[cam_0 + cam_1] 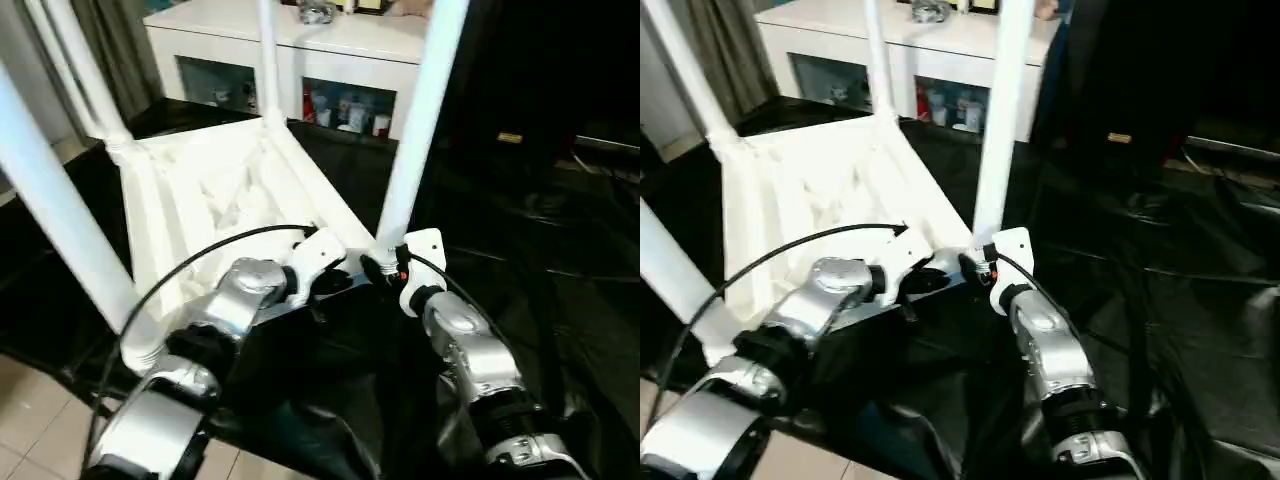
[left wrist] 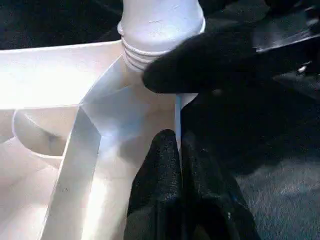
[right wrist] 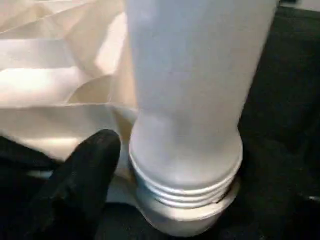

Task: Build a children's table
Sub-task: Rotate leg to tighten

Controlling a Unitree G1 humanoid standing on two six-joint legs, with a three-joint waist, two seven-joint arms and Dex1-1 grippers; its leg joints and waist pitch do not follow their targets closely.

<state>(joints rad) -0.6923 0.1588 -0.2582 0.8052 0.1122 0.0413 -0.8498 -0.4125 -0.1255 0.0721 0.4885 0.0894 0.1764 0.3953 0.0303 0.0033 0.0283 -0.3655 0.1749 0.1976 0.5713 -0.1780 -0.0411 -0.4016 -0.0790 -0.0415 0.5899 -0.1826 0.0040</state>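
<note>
- One white square tabletop, lying underside up with its crossed ribs showing.
- Four white legs standing up from its corners: the near-right leg, the far-right leg, the far-left leg and the near-left leg.
- Two silver robot arms, each ending in one end effector: the left end effector and the right end effector.
- Two black fingers side by side on the left end effector in its wrist view.
- One white cabinet behind, with two glass-fronted openings visible.
- One black sheet spread under everything.
</note>
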